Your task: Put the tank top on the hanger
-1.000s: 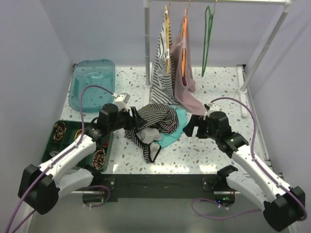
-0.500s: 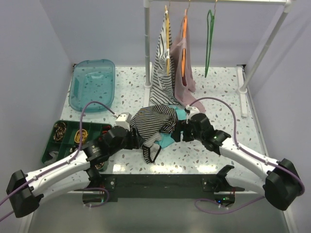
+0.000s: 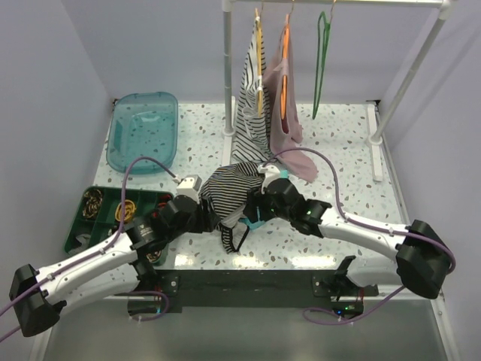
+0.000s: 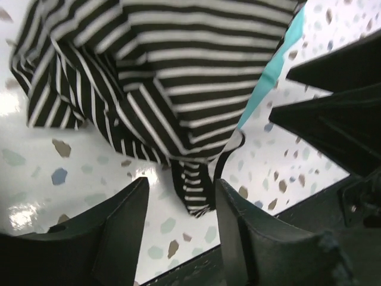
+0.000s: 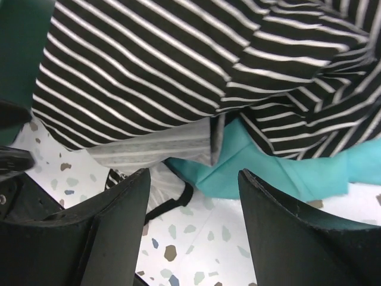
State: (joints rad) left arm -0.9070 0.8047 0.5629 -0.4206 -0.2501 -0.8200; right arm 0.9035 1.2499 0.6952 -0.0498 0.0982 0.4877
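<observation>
The black-and-white striped tank top (image 3: 234,189) lies crumpled at the table's middle, one black-trimmed strap (image 3: 234,239) trailing toward the near edge. My left gripper (image 3: 210,220) is open at its left edge; in the left wrist view (image 4: 178,202) a striped strap end (image 4: 194,189) lies on the table just beyond the fingertips. My right gripper (image 3: 253,208) is open at the top's right edge; in the right wrist view (image 5: 193,199) it hovers over the top (image 5: 149,65) and the teal cloth (image 5: 259,170). The dark-green hanger (image 3: 321,60) hangs empty on the rack.
A teal bin (image 3: 143,129) sits at the back left and a green tray (image 3: 101,214) of small items at the left. On the rack (image 3: 228,68) hang a striped garment on a yellow hanger (image 3: 252,105) and a pink garment on an orange hanger (image 3: 285,105).
My right arm has swung left from the table's right side to the tank top's right edge. My left arm has dropped lower and reached in at its left edge.
</observation>
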